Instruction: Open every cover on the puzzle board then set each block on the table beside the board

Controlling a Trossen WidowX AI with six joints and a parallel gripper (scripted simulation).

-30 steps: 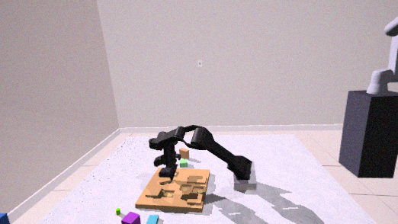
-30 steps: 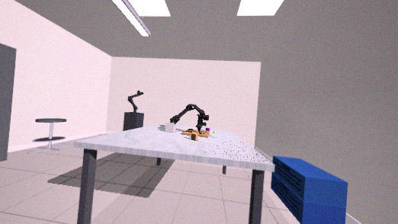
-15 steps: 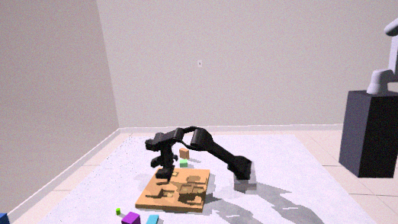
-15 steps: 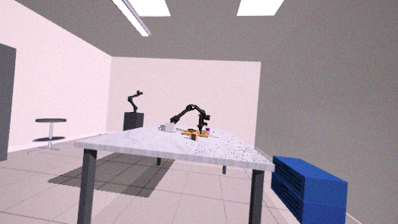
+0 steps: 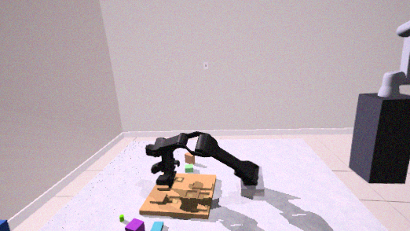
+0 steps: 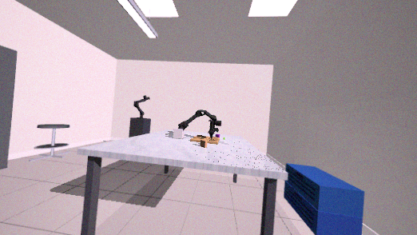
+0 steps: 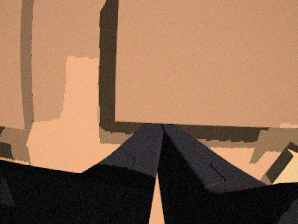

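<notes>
The orange-brown puzzle board (image 5: 173, 214) (image 6: 194, 140) lies on the table. My gripper (image 5: 164, 188) (image 7: 158, 131) is shut and empty, low over the board's left side in the top view. In the wrist view its fingertips are at the near edge of a large flat cover (image 7: 205, 60); contact is unclear. A pale patch (image 7: 289, 171) shows in a recess at the right; I cannot tell whether it is a block. On the table beside the board are an orange block (image 5: 189, 158) (image 6: 204, 144), a green block (image 5: 189, 169), a purple block (image 5: 135, 225), a cyan block (image 5: 157, 226) and a small lime block (image 5: 122, 218).
The arm's pale base block (image 5: 252, 192) (image 6: 177, 133) stands to the board's right in the top view. The arm reaches over the board from there, and its shadow darkens some recesses. The blue cabinet (image 6: 339, 196) stands on the floor beside the table.
</notes>
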